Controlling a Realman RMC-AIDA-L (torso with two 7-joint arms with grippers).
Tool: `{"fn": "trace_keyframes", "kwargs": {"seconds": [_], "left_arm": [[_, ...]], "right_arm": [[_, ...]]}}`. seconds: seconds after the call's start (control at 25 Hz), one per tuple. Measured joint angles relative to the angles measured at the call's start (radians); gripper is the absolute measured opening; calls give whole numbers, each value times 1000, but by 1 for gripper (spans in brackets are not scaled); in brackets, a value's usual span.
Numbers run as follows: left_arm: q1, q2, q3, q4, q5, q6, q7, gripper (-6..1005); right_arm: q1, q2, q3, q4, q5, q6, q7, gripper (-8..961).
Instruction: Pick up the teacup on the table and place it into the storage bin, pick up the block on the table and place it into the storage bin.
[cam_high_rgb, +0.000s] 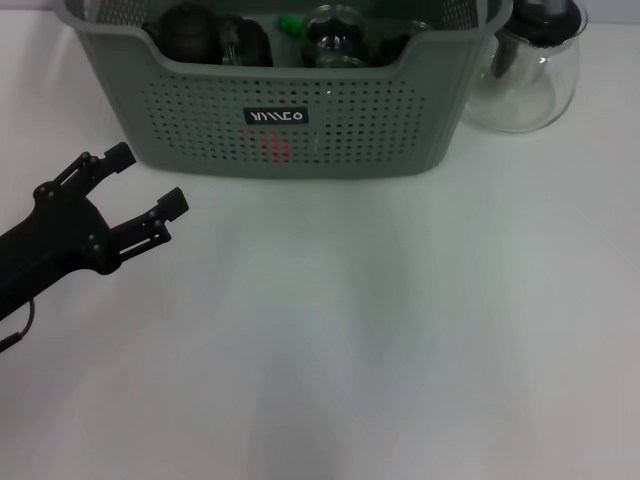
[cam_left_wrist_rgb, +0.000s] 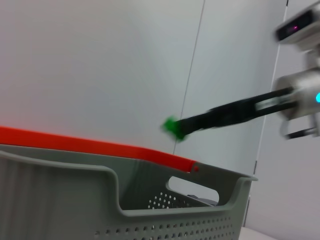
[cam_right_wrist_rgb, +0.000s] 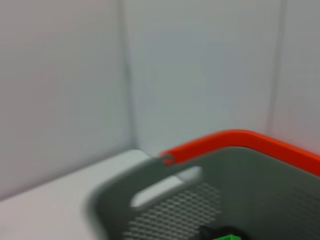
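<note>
left tool (cam_high_rgb: 145, 180) spread, gripping nothing, hovering over tabletop (cam_high_rgb: 380, 330) | right tool (cam_left_wrist_rgb: 175, 127) pinching green block (cam_left_wrist_rgb: 171, 125) above storage bin (cam_high_rgb: 290, 120) | bin lying directly below block | teacup: cannot tell

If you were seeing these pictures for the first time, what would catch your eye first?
The grey-green storage bin at the table's far edge, holding dark glassware and a green block. Beside it on the right stands a clear glass pitcher. The left end effector hovers open over the table in front of the bin's left corner.
</note>
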Motion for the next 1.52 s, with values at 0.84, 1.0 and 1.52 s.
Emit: {"fn": "trace_keyframes", "kwargs": {"seconds": [0.84,1.0,1.52], "left_arm": [[-10,3,-7,-7,0,-16,-3,949],[-8,4,-13,-7,-6,-9,-4,949],[-105,70,136,86,223,113,-115,949]], "right_arm": [[113,5,-6,219,19,323,-119,417],[-136,1,-27,-16,346,236,-361,546],[-585,-8,355,139,564,-705,-1062,940]]}}
